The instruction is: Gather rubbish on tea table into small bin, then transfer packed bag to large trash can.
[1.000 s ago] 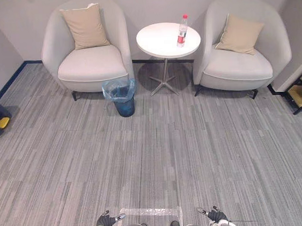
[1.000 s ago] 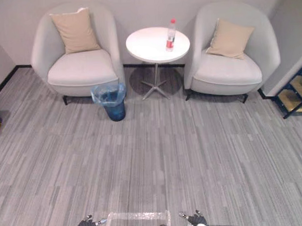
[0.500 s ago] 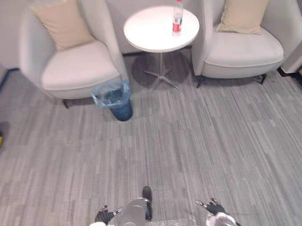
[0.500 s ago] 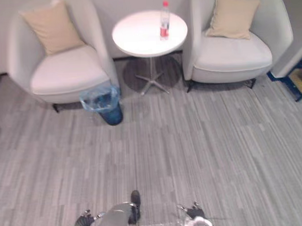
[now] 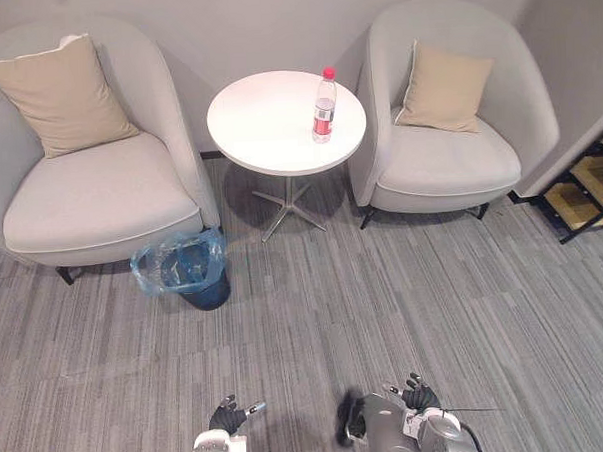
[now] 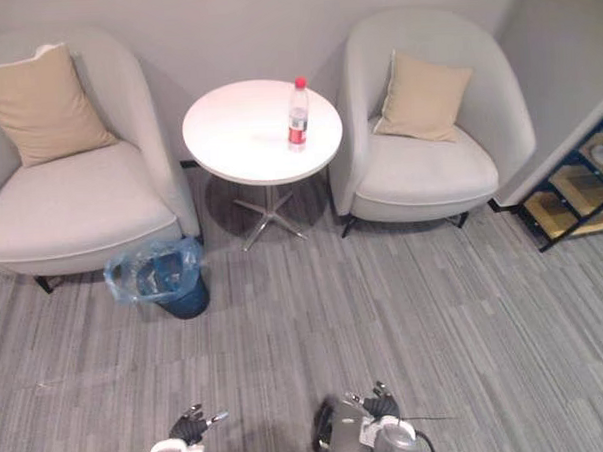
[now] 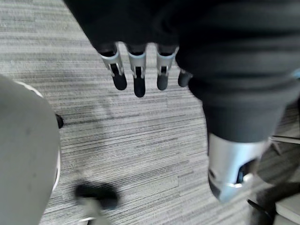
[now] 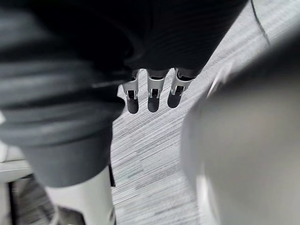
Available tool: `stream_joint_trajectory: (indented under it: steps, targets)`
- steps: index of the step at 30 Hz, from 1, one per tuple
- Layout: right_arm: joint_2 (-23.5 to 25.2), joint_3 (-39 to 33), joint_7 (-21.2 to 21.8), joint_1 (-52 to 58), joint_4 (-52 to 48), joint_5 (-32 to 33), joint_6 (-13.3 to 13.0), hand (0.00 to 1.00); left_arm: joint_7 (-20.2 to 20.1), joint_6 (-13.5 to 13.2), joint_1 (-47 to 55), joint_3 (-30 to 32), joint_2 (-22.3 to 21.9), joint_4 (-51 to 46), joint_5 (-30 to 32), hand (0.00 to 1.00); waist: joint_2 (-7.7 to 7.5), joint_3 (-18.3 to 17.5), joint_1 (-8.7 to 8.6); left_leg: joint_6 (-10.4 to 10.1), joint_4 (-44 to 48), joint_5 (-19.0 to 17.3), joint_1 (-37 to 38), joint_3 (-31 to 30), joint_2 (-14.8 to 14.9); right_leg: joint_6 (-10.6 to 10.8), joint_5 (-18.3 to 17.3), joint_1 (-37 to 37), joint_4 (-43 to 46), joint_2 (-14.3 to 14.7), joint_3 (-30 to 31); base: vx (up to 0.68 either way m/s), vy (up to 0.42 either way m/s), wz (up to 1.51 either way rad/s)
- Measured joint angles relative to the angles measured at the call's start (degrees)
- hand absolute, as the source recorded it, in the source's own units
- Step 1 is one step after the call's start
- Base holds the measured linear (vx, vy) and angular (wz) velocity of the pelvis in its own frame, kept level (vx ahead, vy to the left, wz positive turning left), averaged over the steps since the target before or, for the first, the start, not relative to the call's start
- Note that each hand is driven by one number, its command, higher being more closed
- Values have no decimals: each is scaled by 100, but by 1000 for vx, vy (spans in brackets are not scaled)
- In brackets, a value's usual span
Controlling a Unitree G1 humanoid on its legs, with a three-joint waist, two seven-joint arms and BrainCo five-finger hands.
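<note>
The left hand [image 5: 228,420] and right hand [image 5: 415,395] hang low, fingers loose and straight, empty, I'd guess because nothing is within reach. The red-capped water bottle [image 5: 323,106] stands on the round tea table [image 5: 262,123], well ahead; the bag-lined small bin [image 5: 204,288] sits beside the left armchair [image 5: 90,195].
</note>
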Motion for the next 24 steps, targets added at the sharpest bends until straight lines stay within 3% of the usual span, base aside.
stream_joint_trajectory:
  steps: [1,2,3,4,5,6,7,9,11,12,13,16,17,18,19,20,21,22,23,24]
  targets:
    - [-58,-19,-9,11,1,7,2,0,3,0,-28,158,-133,15,2,0,198,-5,-22,-80,1011,51,-480,-175,181,-53,-175,196,-175,176,-161,338,-211,27]
    - [-43,-24,-13,25,-1,25,1,0,1,4,-42,231,-162,18,2,0,251,7,-20,-218,1490,150,-688,-209,261,-97,-228,291,-221,232,-224,510,-289,29]
    - [-27,30,-49,49,-84,28,-7,0,-11,18,-17,434,-234,-92,2,0,323,82,-8,-363,2979,583,-1325,-345,518,-177,-361,690,-437,416,-347,431,-187,27]
    - [0,61,-100,80,-115,34,-5,0,-18,11,-22,501,-239,-237,-1,0,307,169,27,-387,4001,532,-1763,-290,745,-254,-470,1117,-595,541,-420,435,-168,24]
    - [27,64,-116,87,-114,39,-1,0,-14,6,-23,523,-230,-308,-3,0,271,199,58,-373,4218,503,-1892,-221,789,-292,-506,1268,-630,542,-484,412,-160,26]
    - [132,106,-133,122,-116,40,-3,0,-9,-17,-30,515,-153,-486,-1,0,82,247,171,-320,4454,406,-2278,28,834,-298,-622,1681,-828,536,-522,354,-167,23]
    - [214,98,-147,127,-115,53,-3,0,-10,-24,-31,496,-152,-586,-4,0,-28,234,212,-261,4263,354,-2604,255,839,-252,-658,1924,-1065,539,-566,327,-162,23]
    - [272,98,-155,96,-117,104,-2,0,-3,-26,-61,486,-149,-649,-7,0,-48,206,293,-192,3382,299,-2976,594,750,-164,-661,2210,-1393,538,-578,337,-83,11]
    - [278,92,-156,35,-104,123,0,0,7,-26,-98,485,-167,-642,-12,0,-25,209,321,-168,2018,364,-3074,653,409,-64,-701,2430,-1566,461,-568,396,34,3]
    - [277,49,-156,-2,-83,133,0,0,11,-24,-98,478,-177,-626,-12,0,-36,215,333,-163,792,700,-2965,606,98,27,-755,2562,-1645,374,-525,1100,338,-32]
    - [449,9,-147,-48,107,80,6,0,-19,-20,-170,338,5,-513,-1,0,-391,136,452,394,141,1462,-2547,684,-457,352,-837,2884,-1704,-44,43,1164,364,-37]
    - [492,-14,-126,-114,99,22,2,0,-21,-20,-168,260,42,-424,-4,0,-442,101,492,593,250,1315,-2255,814,-553,411,-776,2875,-1236,-194,238,558,174,-25]
    - [463,-20,-113,-105,114,14,-3,0,-19,-21,-168,186,63,-417,-6,0,-426,76,501,550,331,1045,-2124,836,-599,584,-658,2739,-757,-231,335,244,90,-37]
    - [436,-23,-107,-95,115,5,-3,0,-22,-20,-166,173,40,-405,1,0,-387,62,497,551,359,917,-2062,811,-576,616,-679,2602,-397,-232,394,247,136,-55]
    - [372,-25,-99,-73,87,-38,-8,0,-24,-9,-162,130,-4,-372,1,0,-192,32,482,610,249,546,-1784,820,-496,692,-685,2086,946,-303,423,173,104,-40]
    - [423,-29,-72,-45,4,-141,28,0,-27,9,-175,-27,101,-260,42,0,-322,133,401,538,73,373,-1380,813,-626,676,-474,1284,2794,-743,477,305,81,-18]
    - [426,-14,-82,4,-173,-203,14,0,-24,23,-161,-115,196,-170,75,0,-398,92,219,546,49,301,-1186,821,-668,554,-780,919,3358,-972,428,196,3,9]
    - [425,-13,-82,11,-177,-204,13,0,-24,26,-160,-115,196,-164,76,0,-398,92,213,545,47,302,-1171,825,-668,548,-802,902,3369,-983,414,297,-42,22]
    - [401,-6,-77,148,-152,-202,11,0,-22,15,-152,-99,161,-126,115,0,-423,54,183,473,17,232,-867,790,-600,454,-1153,651,2968,-1005,199,219,-34,15]
    - [394,-11,-72,132,-157,-203,1,0,-22,12,-160,-70,144,-118,116,0,-418,55,176,451,-14,211,-794,761,-556,478,-1215,515,2623,-960,136,374,-98,25]
